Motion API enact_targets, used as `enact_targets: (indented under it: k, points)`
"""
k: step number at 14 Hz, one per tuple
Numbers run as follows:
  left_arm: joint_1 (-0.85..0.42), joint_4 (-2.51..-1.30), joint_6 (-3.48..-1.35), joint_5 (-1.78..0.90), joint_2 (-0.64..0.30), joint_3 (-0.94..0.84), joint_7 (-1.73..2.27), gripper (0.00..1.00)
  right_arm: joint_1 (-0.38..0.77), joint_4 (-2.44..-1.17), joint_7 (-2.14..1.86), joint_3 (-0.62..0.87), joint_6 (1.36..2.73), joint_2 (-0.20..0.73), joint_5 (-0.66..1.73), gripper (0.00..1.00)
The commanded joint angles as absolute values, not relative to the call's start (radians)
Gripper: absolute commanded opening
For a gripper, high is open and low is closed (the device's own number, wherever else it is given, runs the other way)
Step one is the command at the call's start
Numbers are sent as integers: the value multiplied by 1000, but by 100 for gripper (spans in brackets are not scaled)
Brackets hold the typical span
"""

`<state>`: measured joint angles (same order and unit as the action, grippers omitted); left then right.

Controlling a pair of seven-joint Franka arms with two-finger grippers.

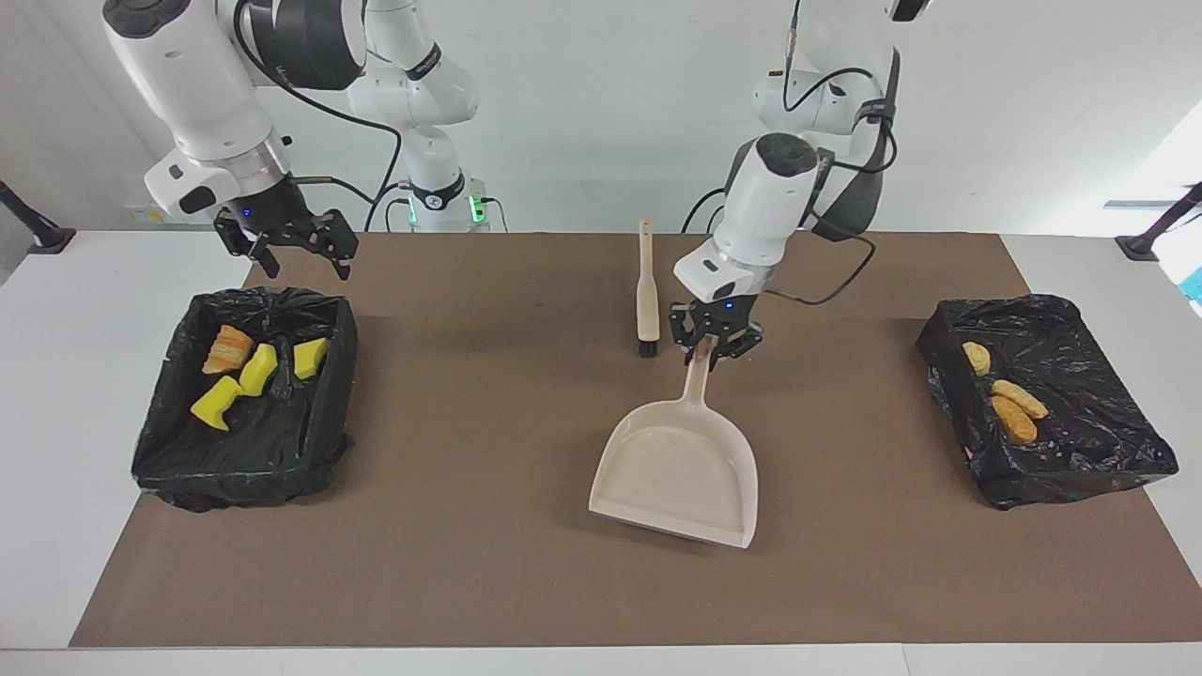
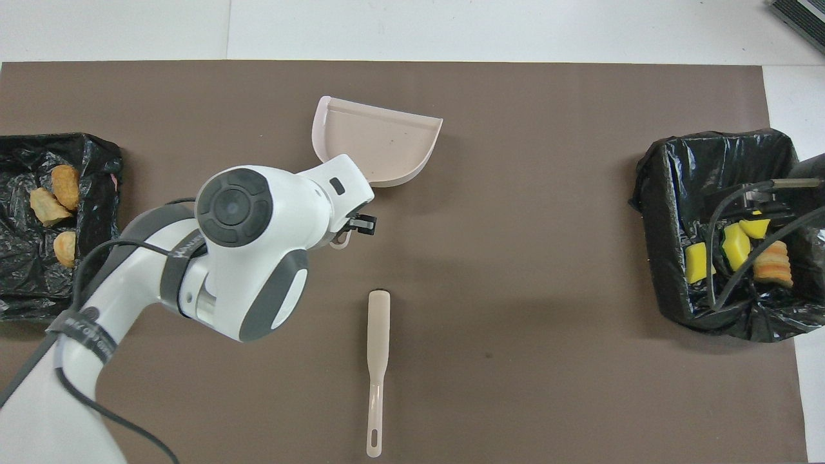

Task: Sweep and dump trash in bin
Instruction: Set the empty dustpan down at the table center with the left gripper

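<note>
Black plastic lines the bin point(image 1: 246, 394) at the right arm's end of the table, and in it lie three yellow sponge pieces point(image 1: 255, 374) and one orange bread lump point(image 1: 228, 348). Above that bin's edge toward the middle of the table hangs the right gripper point(image 1: 293, 252), fingers spread wide and holding nothing. On the brown mat point(image 1: 488, 394) near the middle lies the brush point(image 1: 647, 296), handle toward the robots, bristles at the end away from them. Just beside it, toward the left arm's end, the left gripper point(image 1: 714, 343) is clamped on the handle of the dustpan point(image 1: 678, 469). The pan (nothing shows in it) reaches away from the robots with its open lip farthest from them; whether the lip touches the mat I cannot tell. At the left arm's end of the table sits a second black-lined bin point(image 1: 1071, 422) with three tan bread lumps point(image 1: 1009, 404) in the part of it toward the middle of the table.
</note>
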<state>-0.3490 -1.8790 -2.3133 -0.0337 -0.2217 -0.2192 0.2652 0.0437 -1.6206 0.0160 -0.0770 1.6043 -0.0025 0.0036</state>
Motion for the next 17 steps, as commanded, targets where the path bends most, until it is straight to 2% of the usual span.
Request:
enact_targets:
  k: [1,10,13,14,17]
  points:
    - [-396,-1848,-2336,-8,-258,-196,325,0,51,-1611,20,-78,1582,-5,37,100]
    - [-460,-1982,-2413,-9,-249,-198,551,0,52,-1614,35,-75,1586,-6,34,100]
    - [-460,-1994,-2414,-9,-241,-198,595,85,54,-1614,35,-75,1586,-6,34,100]
    - [-460,-1991,-2414,-9,-242,-198,636,100,52,-1614,35,-75,1586,-5,34,100]
    - [-445,-1965,-2393,-9,-220,-192,655,100,52,-1614,35,-75,1586,-6,34,100]
